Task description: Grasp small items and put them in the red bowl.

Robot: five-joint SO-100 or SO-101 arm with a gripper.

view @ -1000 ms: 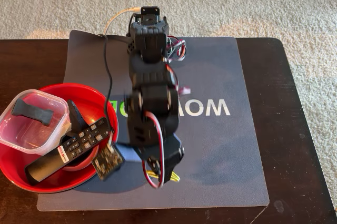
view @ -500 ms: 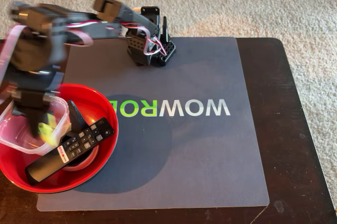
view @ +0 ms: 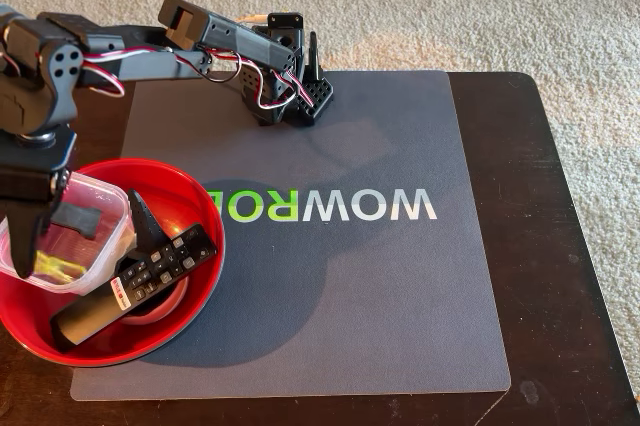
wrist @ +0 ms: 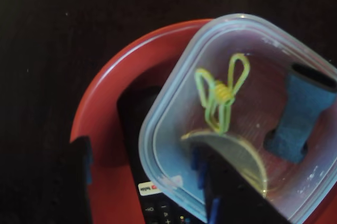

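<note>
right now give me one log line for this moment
arm over red bowl | yellow clip in clear tub | fingers open | remote in bowl

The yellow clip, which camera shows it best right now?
The wrist view. There the yellow clip lies in full sight inside the clear square tub, wire loops and spring clear. The fixed view gives only a blurred yellow smear through the tub wall, beside the arm.

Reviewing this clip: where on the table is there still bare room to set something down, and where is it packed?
Free: the grey mat, bare from the arm's base to its near and right edges. Crowded: the large red bowl, holding the clear square plastic tub, black remote and yellow clip, with the gripper over it.
</note>
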